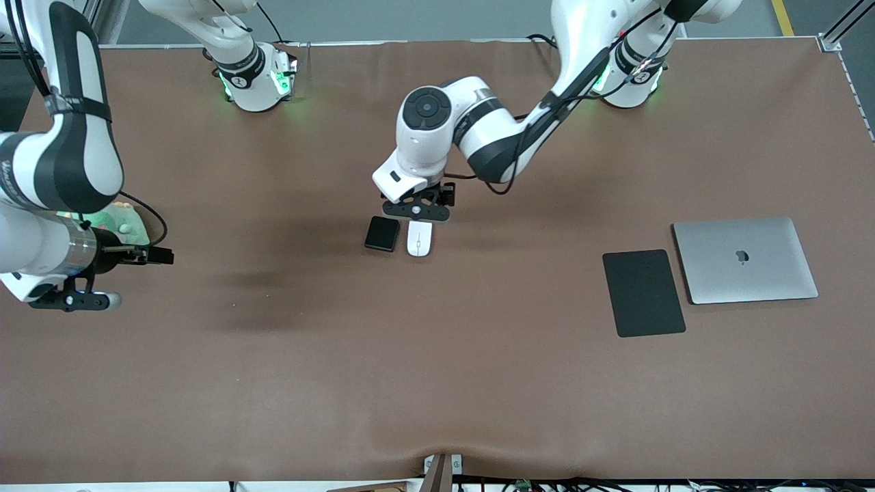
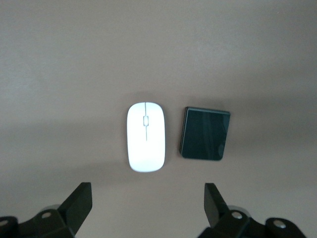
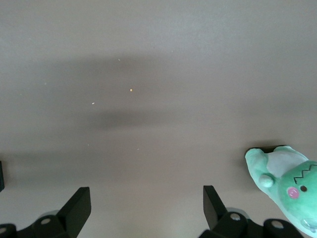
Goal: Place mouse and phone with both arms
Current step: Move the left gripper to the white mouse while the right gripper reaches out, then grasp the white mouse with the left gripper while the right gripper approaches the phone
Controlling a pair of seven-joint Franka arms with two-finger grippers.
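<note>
Apple logo on laptop (image 1: pixel 745 260); seemingly no legible text

— What do I have on the counter (image 1: pixel 437 383)?
— A white oval mouse (image 1: pixel 419 238), lying flat mid-counter. Just beside it, toward the right arm's end, I see the glossy black phone (image 1: pixel 382 234), flat, slightly angled, not touching.

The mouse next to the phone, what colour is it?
White, with a thin grey centre line; the mouse shows best in the left wrist view.

1 mouse (image 1: pixel 419 238), 1 phone (image 1: pixel 382 234), 1 laptop (image 1: pixel 744 260), 1 mouse pad (image 1: pixel 643 292), 1 plush toy (image 3: pixel 287 188)
</note>
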